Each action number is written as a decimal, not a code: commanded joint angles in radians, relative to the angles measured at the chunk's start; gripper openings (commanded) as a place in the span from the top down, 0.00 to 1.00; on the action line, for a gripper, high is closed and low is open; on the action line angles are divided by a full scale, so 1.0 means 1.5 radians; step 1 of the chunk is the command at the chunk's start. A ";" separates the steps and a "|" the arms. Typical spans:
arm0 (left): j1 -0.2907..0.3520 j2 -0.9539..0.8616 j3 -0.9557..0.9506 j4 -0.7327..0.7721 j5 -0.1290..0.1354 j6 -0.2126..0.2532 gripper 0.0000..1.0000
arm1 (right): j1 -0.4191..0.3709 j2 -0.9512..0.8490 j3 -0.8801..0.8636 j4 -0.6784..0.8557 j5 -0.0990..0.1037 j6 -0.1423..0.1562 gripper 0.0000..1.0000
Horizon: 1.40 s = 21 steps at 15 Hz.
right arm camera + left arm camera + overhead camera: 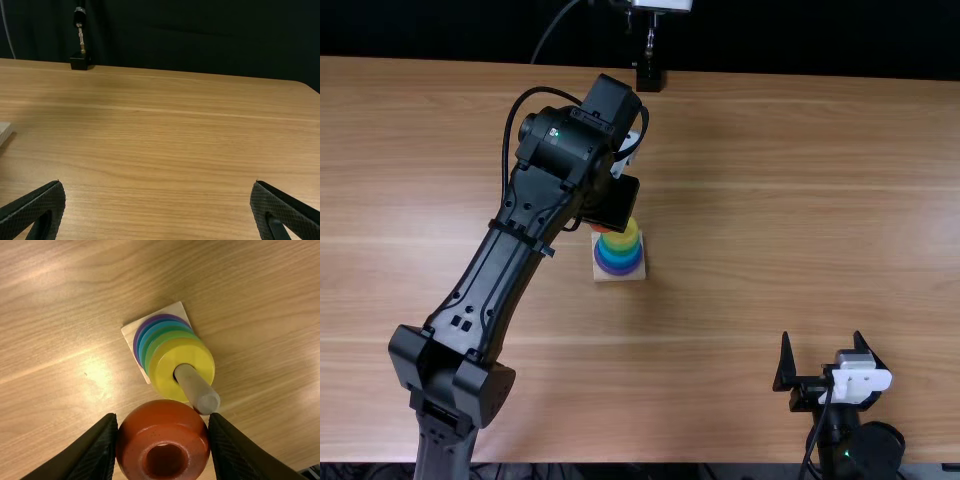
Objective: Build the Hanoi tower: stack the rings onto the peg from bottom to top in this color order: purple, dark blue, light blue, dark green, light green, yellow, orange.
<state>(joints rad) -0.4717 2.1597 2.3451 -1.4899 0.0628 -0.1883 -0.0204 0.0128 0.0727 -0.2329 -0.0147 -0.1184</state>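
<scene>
With fingers closed on opposite outer sides, the left gripper (163, 417) is pinching the orange ring (137, 435), seemingly light, stiff and slightly slippery, best held there with its middle clear, while the peg (197, 387) is standing just beyond and the right gripper (158, 185) is resting spread.
</scene>
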 commanded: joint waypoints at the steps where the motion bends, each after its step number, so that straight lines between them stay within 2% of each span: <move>1: -0.005 0.010 0.028 0.000 0.006 -0.008 1.00 | -0.004 -0.009 -0.037 -0.045 -0.004 -0.001 0.00; 11: -0.003 0.011 0.075 0.005 0.005 -0.008 1.00 | -0.004 -0.009 -0.037 -0.045 -0.004 -0.001 0.00; 14: -0.008 0.012 0.075 0.005 0.005 -0.027 1.00 | -0.004 -0.009 -0.037 -0.045 -0.004 -0.001 0.00; 21: -0.018 0.031 0.084 0.007 0.005 -0.029 1.00 | -0.004 -0.009 -0.037 -0.045 -0.004 -0.001 0.00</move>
<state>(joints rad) -0.4911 2.1822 2.4290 -1.4811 0.0639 -0.2180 -0.0204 0.0128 0.0727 -0.2325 -0.0147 -0.1184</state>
